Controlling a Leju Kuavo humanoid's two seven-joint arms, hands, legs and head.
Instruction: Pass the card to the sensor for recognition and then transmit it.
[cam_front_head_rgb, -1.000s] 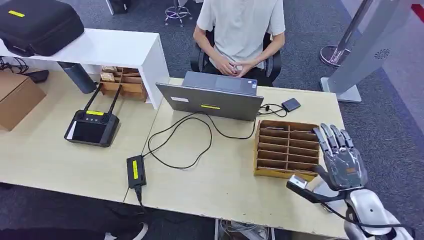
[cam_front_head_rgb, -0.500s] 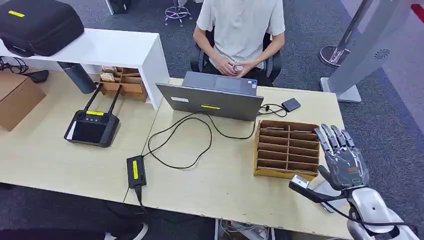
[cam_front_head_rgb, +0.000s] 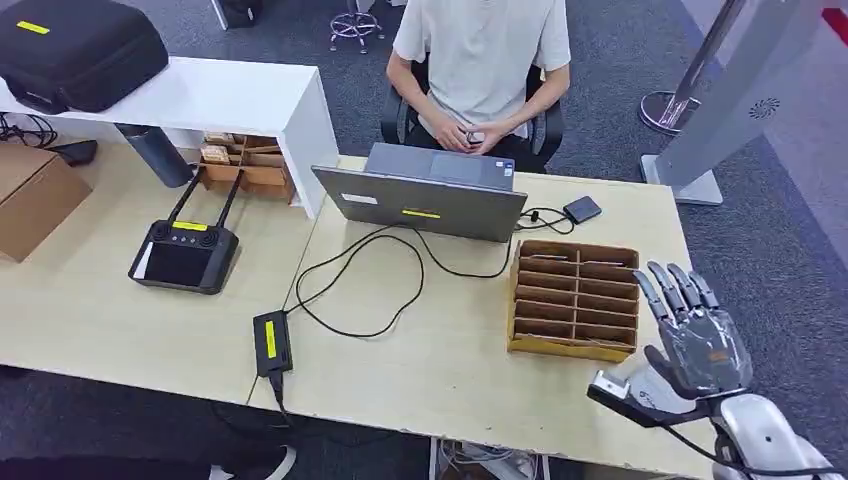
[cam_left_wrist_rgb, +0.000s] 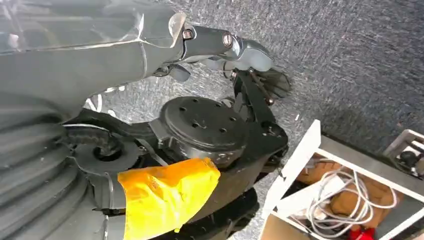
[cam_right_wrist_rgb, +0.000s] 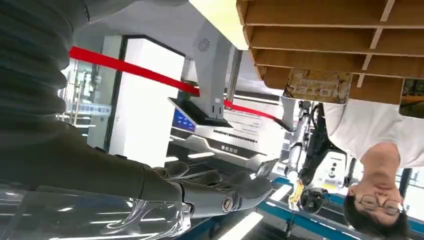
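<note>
The right hand (cam_front_head_rgb: 700, 340) has drifted back from the wooden slotted organizer (cam_front_head_rgb: 573, 297) toward the desk's near corner, fingers spread wide, holding nothing. A white card (cam_front_head_rgb: 650, 388) lies under it, beside the organizer. The left hand (cam_left_wrist_rgb: 235, 47) holds nothing either.

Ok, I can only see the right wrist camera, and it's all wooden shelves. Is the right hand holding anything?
Observer: No. In the head view the right hand is open with its fingers spread, just off the right end of the wooden rack.
Operator: What's behind the rack?
Observer: A small dark box on a cable, beside the laptop.
Operator: And the other hand?
Observer: The left wrist view shows the left hand hanging over grey carpet.
</note>
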